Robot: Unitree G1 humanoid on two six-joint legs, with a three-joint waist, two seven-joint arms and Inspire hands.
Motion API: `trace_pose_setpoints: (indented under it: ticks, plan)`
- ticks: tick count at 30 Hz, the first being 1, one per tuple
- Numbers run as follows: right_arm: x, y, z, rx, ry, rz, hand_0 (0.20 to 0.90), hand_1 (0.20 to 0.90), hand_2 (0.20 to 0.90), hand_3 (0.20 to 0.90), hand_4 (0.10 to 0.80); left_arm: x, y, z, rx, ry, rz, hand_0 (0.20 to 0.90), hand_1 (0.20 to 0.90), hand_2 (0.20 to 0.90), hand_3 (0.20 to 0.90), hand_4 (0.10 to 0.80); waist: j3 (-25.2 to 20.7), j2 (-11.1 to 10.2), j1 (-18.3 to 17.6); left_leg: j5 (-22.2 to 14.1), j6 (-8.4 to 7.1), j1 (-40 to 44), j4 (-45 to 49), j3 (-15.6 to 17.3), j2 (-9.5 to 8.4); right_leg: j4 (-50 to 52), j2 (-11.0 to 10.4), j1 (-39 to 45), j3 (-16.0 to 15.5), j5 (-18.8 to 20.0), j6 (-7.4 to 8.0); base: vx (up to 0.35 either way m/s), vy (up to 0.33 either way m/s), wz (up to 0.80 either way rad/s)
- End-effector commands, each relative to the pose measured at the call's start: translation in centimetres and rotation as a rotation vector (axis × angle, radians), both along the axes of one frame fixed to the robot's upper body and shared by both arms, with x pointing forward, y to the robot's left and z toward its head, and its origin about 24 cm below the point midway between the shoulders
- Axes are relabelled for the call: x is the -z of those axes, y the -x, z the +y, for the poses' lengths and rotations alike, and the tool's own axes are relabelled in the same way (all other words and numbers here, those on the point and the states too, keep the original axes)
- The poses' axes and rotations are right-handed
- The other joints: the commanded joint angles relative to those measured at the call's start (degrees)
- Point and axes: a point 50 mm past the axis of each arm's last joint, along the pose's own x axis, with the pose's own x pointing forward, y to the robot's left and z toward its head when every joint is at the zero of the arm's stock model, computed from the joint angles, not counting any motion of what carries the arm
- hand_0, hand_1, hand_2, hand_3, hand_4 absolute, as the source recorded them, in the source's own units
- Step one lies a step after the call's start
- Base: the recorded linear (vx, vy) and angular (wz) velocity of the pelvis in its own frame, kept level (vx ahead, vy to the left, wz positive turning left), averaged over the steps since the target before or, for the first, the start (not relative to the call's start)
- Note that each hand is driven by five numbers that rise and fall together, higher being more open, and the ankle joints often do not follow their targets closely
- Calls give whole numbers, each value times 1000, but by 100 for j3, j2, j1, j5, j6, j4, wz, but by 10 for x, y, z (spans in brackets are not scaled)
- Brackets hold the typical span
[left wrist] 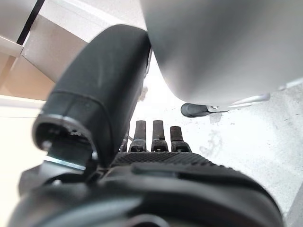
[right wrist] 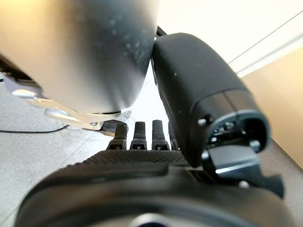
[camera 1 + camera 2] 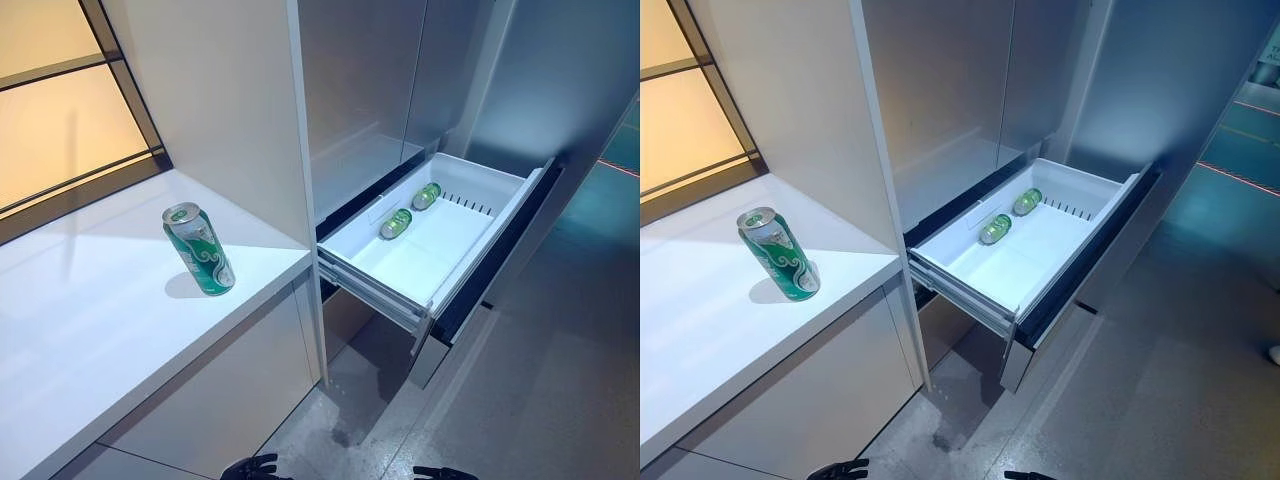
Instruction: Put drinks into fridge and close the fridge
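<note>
A green can (image 3: 199, 250) stands upright on the white counter (image 3: 90, 330) at the left. The fridge's white drawer (image 3: 365, 262) is pulled out at the right, and green cans (image 3: 396, 223) lie on their sides in it towards its back. My left hand (image 3: 255, 466) and my right hand (image 3: 440, 473) hang low over the floor, far from the can and the drawer. In the left wrist view my left hand's fingers (image 1: 156, 137) are straight and hold nothing. In the right wrist view my right hand's fingers (image 2: 142, 135) are straight and hold nothing.
A tall white cabinet panel (image 3: 220, 100) stands between the counter and the fridge. The fridge's grey upper doors (image 3: 370, 80) are closed above the drawer. A window (image 3: 60, 110) runs behind the counter. Grey floor (image 3: 540, 400) lies in front of the drawer.
</note>
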Motion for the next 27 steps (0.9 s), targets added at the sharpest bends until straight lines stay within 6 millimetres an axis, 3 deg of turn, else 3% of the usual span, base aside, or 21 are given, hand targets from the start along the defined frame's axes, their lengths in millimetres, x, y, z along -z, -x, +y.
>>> trace_pose_setpoints:
  ticks: [1, 8, 14, 16, 18, 19, 20, 24, 26, 27]
  plan:
    - [2, 5, 3, -32, -44, 41, 900, 900, 900, 900, 800, -3, -14, 3, 58, -60, -60, 900, 900, 900, 900, 800, 48, -58, 67, -558, 55, -102, 272, 176, -273, 509, 53, -432, -93, -336, 158, 0, 0, 0]
    - [1, 4, 1, -75, -35, 46, 900, 900, 900, 900, 800, -12, -36, -2, 254, -128, -215, 900, 900, 900, 900, 800, 36, -30, 18, -543, 48, -98, 257, 183, -261, 526, 72, -452, -42, -335, 162, 0, 0, 0]
    - [-3, -5, -5, -117, -27, 45, 900, 900, 900, 900, 800, -38, -81, -19, 390, 37, -445, 900, 900, 900, 900, 800, 22, 4, -41, -521, 43, -112, 230, 242, -221, 544, 85, -491, 11, -324, 207, 0, 1, -2]
    - [-4, -6, -7, -125, -26, 47, 900, 900, 900, 900, 800, -38, -80, -21, 415, 86, -416, 900, 900, 900, 900, 800, 11, 6, -48, -524, 52, -121, 222, 270, -211, 541, 92, -505, 16, -327, 212, -6, -6, -5]
    - [-5, -6, -11, -138, -23, 48, 900, 900, 900, 900, 800, -49, -88, -27, 486, 157, -531, 900, 900, 900, 900, 800, 2, 22, -73, -526, 69, -114, 189, 317, -197, 537, 119, -517, 47, -340, 204, -10, -5, -9]
    - [-6, -6, -14, -145, -21, 47, 900, 900, 900, 900, 800, -47, -87, -25, 451, 202, -452, 900, 900, 900, 900, 800, 17, 34, -88, -519, 66, -103, 178, 340, -190, 537, 128, -514, 59, -339, 200, -7, 9, -11]
    - [-7, -7, -15, -153, -20, 46, 900, 900, 900, 900, 800, -60, -95, -30, 474, 283, -594, 900, 900, 900, 900, 800, 26, 41, -97, -512, 61, -103, 175, 355, -186, 540, 132, -520, 65, -333, 200, -21, 17, -10]
    - [-10, -10, -23, -164, -10, 32, 900, 900, 900, 900, 800, -100, -124, -43, 434, 627, -729, 900, 900, 900, 900, 800, 115, 91, -90, -495, 50, -88, 175, 328, -189, 573, 139, -529, 83, -313, 201, -32, 15, -3]
    - [-11, -9, -24, -161, -9, 29, 900, 900, 900, 900, 800, -129, -139, -46, 423, 803, -813, 900, 900, 900, 900, 800, 128, 94, -57, -482, 45, -91, 167, 312, -190, 575, 141, -528, 80, -301, 204, -18, -8, -4]
    - [-11, -9, -23, -161, -9, 29, 900, 900, 900, 900, 800, -131, -139, -46, 423, 817, -818, 900, 900, 900, 900, 800, 128, 92, -55, -481, 44, -91, 166, 311, -190, 575, 141, -527, 80, -301, 204, -18, -27, -3]
